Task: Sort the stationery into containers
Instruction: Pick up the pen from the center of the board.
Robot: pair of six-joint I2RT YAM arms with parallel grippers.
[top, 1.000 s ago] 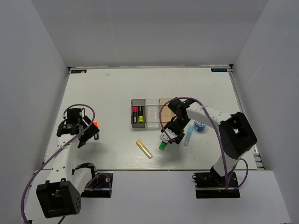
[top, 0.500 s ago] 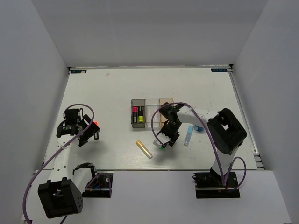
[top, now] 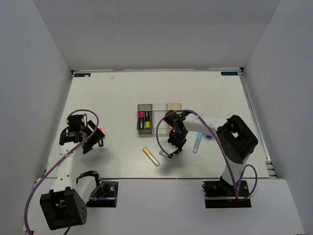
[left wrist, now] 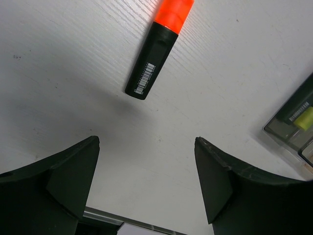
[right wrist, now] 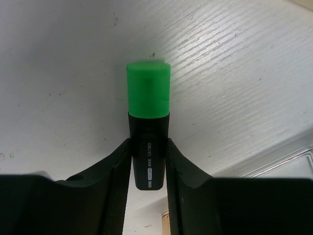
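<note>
My right gripper point(right wrist: 148, 166) is shut on a black highlighter with a green cap point(right wrist: 148, 122), which points away from the wrist above the white table. In the top view this gripper point(top: 171, 149) hangs just in front of the three joined bins: dark grey point(top: 145, 128), clear point(top: 160, 128), orange point(top: 172, 107). The dark grey bin holds a pink-black and a yellow-black highlighter. My left gripper point(left wrist: 146, 181) is open and empty, just short of a black highlighter with an orange cap point(left wrist: 156, 54); the top view shows it point(top: 94, 141) at the left.
A yellow highlighter point(top: 151, 156) lies in front of the bins. A light blue tube point(top: 197, 142) and a blue-white roll point(top: 210, 133) lie right of my right gripper. The bins' corner point(left wrist: 293, 122) shows in the left wrist view.
My right gripper has come down and closed on the green-capped highlighter. The left arm has barely moved.
</note>
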